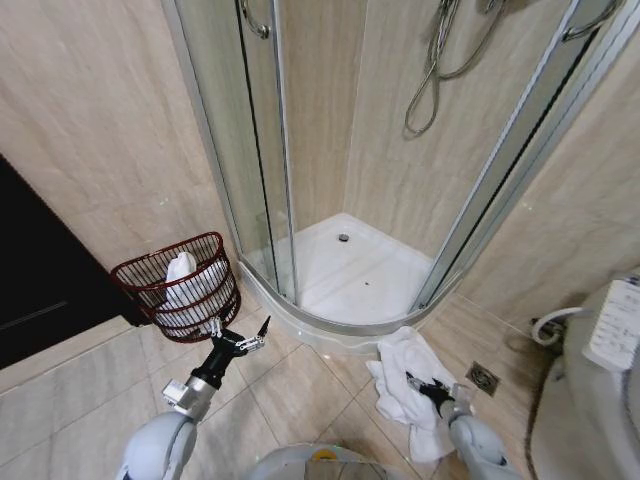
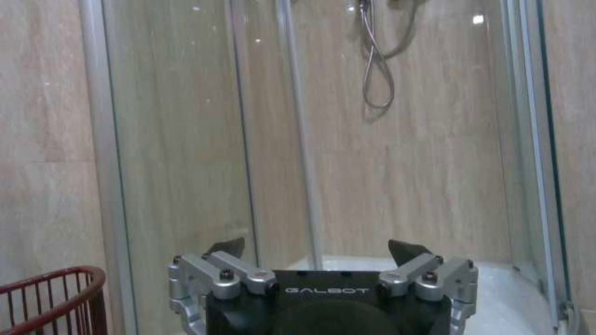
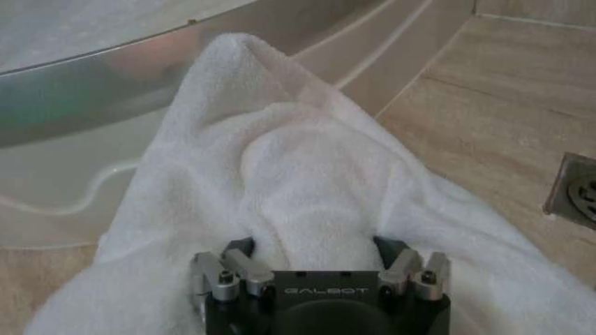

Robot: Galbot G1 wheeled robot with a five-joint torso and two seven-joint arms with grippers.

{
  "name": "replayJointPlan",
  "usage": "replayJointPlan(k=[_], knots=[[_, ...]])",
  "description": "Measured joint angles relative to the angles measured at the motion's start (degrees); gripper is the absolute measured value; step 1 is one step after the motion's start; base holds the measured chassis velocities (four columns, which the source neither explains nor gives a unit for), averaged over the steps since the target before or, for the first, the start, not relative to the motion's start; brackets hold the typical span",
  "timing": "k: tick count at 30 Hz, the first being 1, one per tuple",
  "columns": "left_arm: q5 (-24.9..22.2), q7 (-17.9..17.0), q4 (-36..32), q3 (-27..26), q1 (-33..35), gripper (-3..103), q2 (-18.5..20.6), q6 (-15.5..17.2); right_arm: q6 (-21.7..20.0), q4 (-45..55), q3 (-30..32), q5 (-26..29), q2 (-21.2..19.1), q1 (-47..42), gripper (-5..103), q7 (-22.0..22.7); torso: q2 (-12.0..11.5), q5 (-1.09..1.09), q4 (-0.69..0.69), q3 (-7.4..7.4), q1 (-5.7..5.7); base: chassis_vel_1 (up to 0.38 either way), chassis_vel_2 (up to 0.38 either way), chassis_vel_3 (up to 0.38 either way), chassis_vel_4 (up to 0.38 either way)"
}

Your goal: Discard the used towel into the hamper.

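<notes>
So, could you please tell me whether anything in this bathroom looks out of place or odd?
Yes: a white towel lies crumpled on the floor tiles against the shower base, with a fold between the right hand's fingers. The hamper already holds something white and stands upright by the wall. The left hand hangs open beside it.

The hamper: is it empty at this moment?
No, the hamper already holds a white cloth standing up inside its dark red bands.
</notes>
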Motion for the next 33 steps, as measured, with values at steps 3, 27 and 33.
replayJointPlan(k=[3, 27, 33], knots=[[0.02, -0.02, -0.05, -0.16, 0.12, 100, -0.03, -0.02, 0.41, -0.67, -0.06, -0.02, 0.03, 0.38, 73, -0.16, 0.0, 0.0, 0.0, 0.0, 0.0, 0.0, 0.0, 0.0, 0.0], [0.31, -0.07, -2.79, -0.24, 1.05, 100, -0.83, 0.32, 6.36, 1.59, 1.41, 2.09, 1.78, -0.83, 14, -1.03, 0.0, 0.04, 0.0, 0.02, 0.0, 0.0, 0.0, 0.0, 0.0], [0.23, -0.15, -3.81, -0.31, 1.32, 100, -1.05, 0.26, 9.52, 13.54, 4.3, 3.09, 3.78, -5.76, 14, 1.97, 0.0, 0.03, 0.01, 0.02, 0.0, 0.0, 0.0, 0.0, 0.0]])
